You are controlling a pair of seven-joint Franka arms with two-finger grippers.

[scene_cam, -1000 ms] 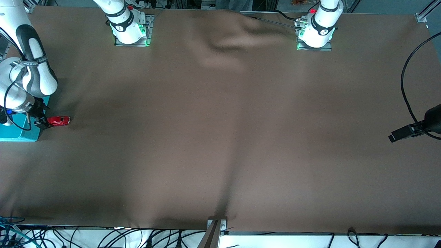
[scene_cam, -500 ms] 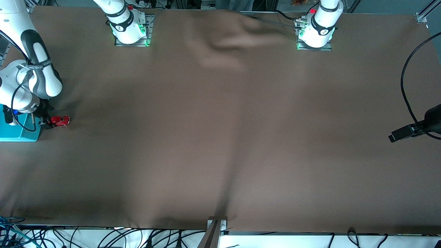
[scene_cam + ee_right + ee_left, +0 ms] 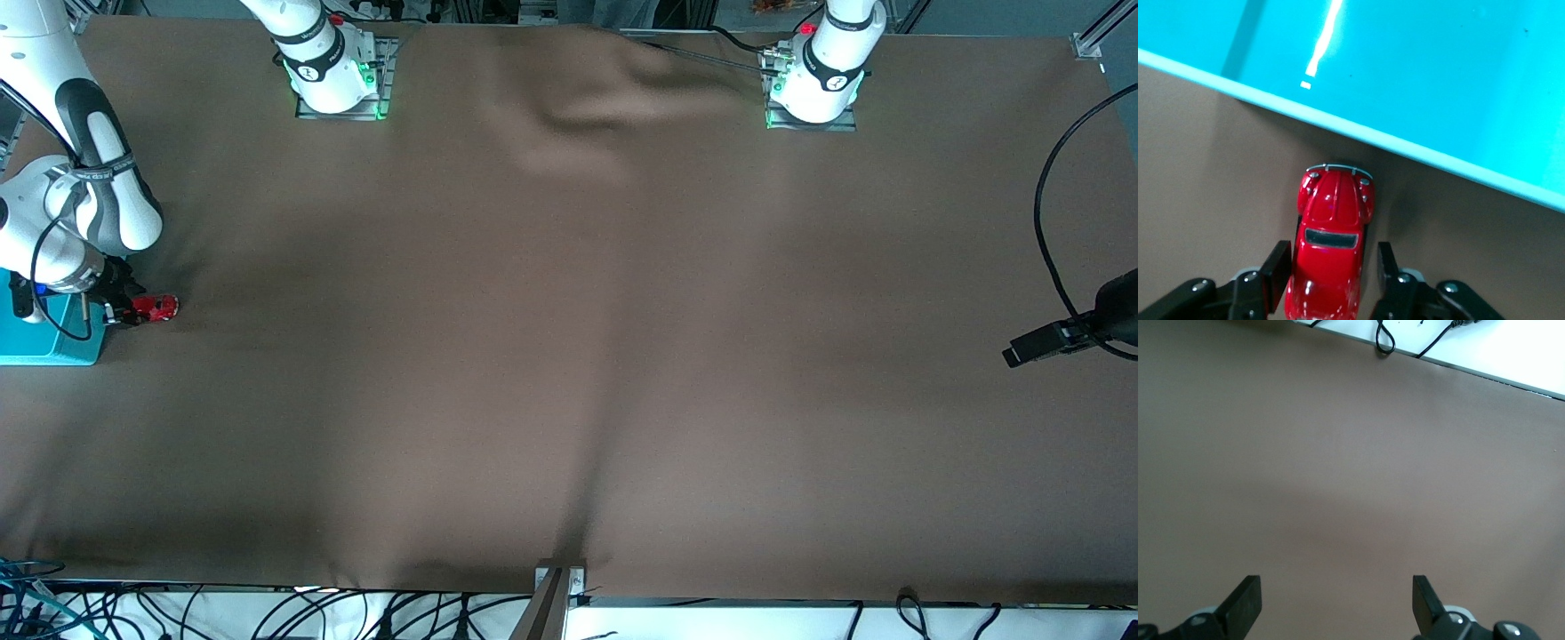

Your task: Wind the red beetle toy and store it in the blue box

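Observation:
The red beetle toy [image 3: 160, 308] rests on the brown table cloth, close beside the blue box [image 3: 46, 345] at the right arm's end of the table. My right gripper [image 3: 118, 313] is low at the table and partly open around the toy. In the right wrist view the red beetle toy [image 3: 1331, 227] sits between the black fingers [image 3: 1277, 270], its nose pointing at the blue box's wall [image 3: 1358, 130], a short gap away. The right gripper [image 3: 1333, 261] straddles the rear half. My left gripper [image 3: 1336, 597] hangs open over bare cloth with nothing between its fingers.
A black device [image 3: 1067, 333] with a looping cable reaches in at the left arm's end of the table. Both arm bases [image 3: 336, 76] stand along the table's edge farthest from the front camera. Cables [image 3: 1386, 337] hang at the table's edge.
The right arm's wrist has swung round over the box's edge, and the gripper has drawn the toy slightly toward the box. The left gripper has not moved.

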